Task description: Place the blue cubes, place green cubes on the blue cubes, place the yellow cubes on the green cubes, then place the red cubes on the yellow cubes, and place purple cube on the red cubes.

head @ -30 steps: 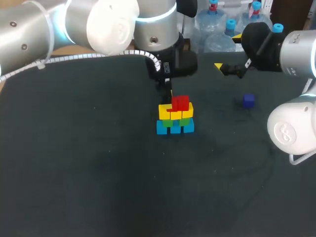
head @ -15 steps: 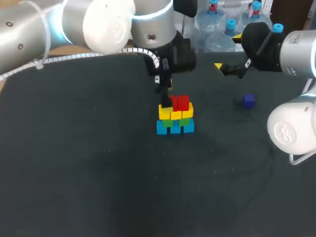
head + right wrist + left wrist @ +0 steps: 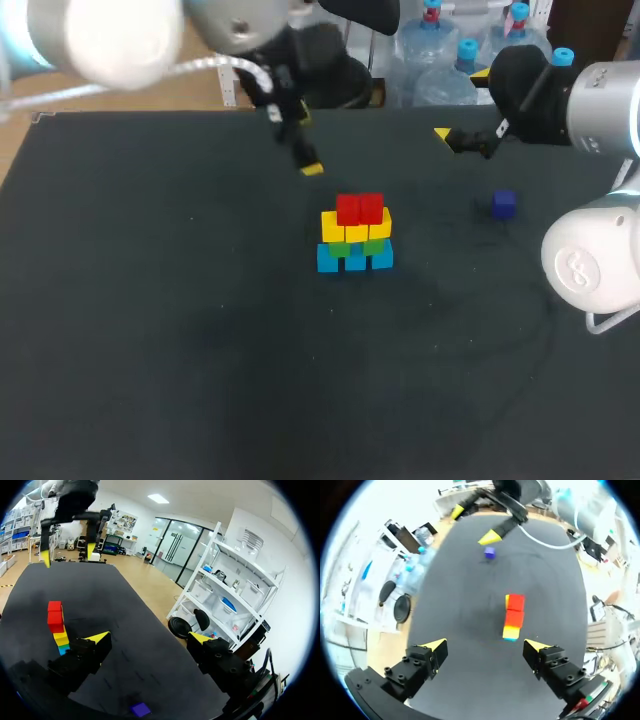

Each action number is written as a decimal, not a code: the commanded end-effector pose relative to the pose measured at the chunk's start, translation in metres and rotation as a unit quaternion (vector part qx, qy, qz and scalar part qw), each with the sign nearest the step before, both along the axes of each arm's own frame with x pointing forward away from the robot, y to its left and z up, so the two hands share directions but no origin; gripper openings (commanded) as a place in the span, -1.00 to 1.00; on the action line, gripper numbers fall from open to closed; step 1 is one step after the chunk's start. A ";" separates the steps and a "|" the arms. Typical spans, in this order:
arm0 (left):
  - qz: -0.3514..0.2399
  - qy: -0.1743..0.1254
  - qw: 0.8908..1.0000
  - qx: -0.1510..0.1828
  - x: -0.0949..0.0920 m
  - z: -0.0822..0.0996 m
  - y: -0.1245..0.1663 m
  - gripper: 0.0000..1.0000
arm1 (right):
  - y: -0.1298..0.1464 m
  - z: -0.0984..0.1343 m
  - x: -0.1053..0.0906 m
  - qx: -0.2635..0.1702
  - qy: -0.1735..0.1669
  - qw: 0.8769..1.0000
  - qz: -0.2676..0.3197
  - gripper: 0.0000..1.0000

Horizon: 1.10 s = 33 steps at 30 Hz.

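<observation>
Dark matte desk (image 3: 150, 350) bears a stepped stack (image 3: 355, 245) of cubes, red cubes (image 3: 359, 209) on top; purple cube (image 3: 504, 204) lies apart. Left hand (image 3: 485, 645) and right hand (image 3: 150, 636) gape empty.

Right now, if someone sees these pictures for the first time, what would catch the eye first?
The bright stack of cubes near the middle of the dark table stands out most: blue at the base, then green, yellow, and red on top. A lone purple cube lies to its right, apart from it, near the open right gripper.
</observation>
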<state>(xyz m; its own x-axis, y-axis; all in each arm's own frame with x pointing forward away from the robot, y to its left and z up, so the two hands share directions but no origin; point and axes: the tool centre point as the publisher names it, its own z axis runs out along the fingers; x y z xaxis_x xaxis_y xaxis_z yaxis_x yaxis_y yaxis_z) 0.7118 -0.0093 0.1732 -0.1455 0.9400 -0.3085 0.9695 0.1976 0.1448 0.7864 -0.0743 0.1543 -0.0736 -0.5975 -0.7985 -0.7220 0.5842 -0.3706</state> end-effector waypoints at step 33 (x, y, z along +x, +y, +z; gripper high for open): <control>0.280 -0.304 0.884 -0.221 0.016 0.050 0.142 1.00 | 0.001 0.000 -0.001 -0.001 0.000 1.000 -0.002 1.00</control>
